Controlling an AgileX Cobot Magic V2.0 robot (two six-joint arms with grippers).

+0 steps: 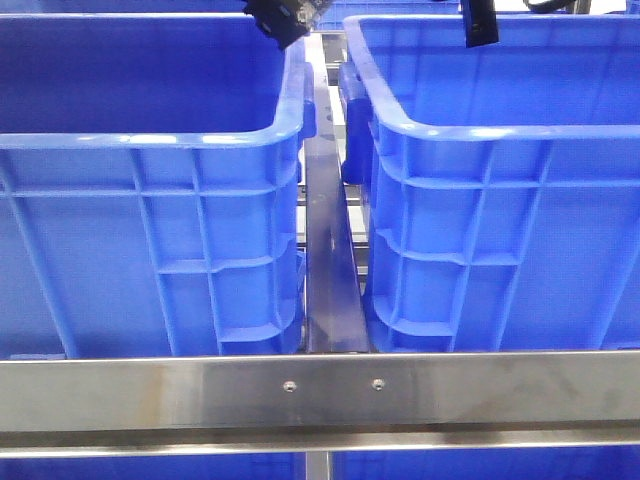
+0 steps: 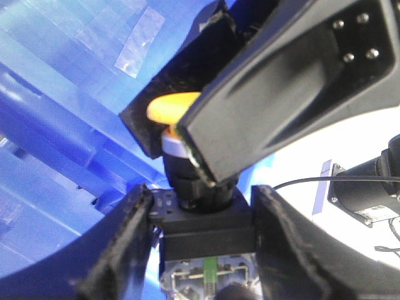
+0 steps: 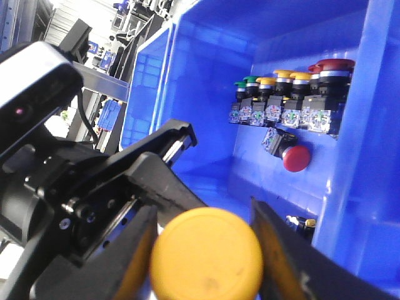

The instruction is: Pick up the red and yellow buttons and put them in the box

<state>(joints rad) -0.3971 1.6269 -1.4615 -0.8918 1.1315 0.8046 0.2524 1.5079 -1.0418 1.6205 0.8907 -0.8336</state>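
Yellow button between right gripper jaws (snug), blue box rim near.

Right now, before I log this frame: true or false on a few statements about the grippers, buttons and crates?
1. A yellow push button sits between the right gripper fingers. True.
2. The left crate and right crate touch rim to rim. False: there is a gap between them, with a metal rail running along it.
3. In the right wrist view, a blue crate holds a row of push buttons with green, yellow and red caps. True.
4. The red mushroom button stands lined up in that row. False: it lies apart from the row, tilted differently.
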